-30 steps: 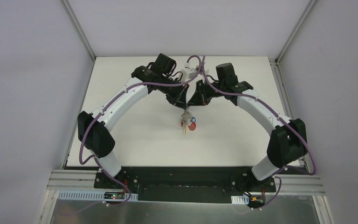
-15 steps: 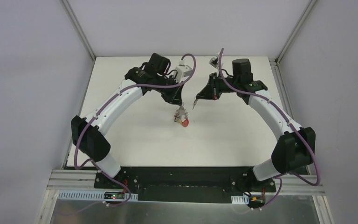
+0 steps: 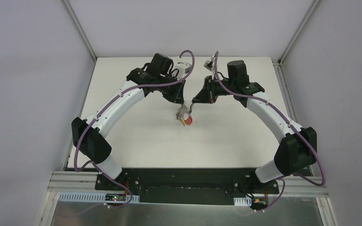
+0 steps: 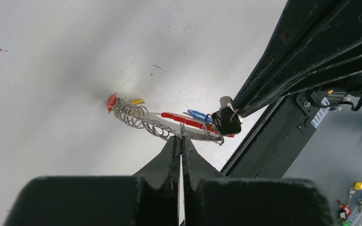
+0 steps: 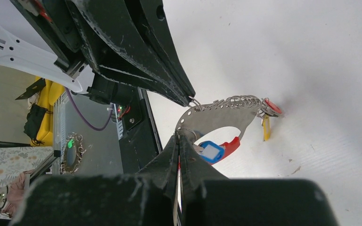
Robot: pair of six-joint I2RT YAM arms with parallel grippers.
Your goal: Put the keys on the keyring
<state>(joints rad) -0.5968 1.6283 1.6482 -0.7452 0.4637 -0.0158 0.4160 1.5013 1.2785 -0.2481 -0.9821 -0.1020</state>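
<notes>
The keyring [image 3: 185, 118] hangs well above the white table [image 3: 141, 136] at mid-table, between both arms. It is a grey metal plate [image 5: 217, 120] with a red arc [image 5: 231, 145] and a row of small wire rings [image 4: 132, 115]. A blue key [image 5: 210, 151], a yellow key [image 5: 266, 128] and a red key [image 5: 271, 106] hang from it. My left gripper [image 4: 181, 137] is shut on a small ring in the plate's edge. My right gripper [image 5: 179, 134] is shut on the black key [image 4: 226, 123] and its ring, at the plate's other end.
The black base rail [image 4: 273, 136] runs along the table's near edge, below the keyring. Several loose coloured keys [image 4: 358, 193] lie beyond that rail, off the table. Grey enclosure walls and aluminium posts [image 3: 80, 28] bound the table at the left, back and right.
The right gripper swung away to the right half a second ago and has come back to the keyring. The left gripper shifted slightly left and back with the keyring.
</notes>
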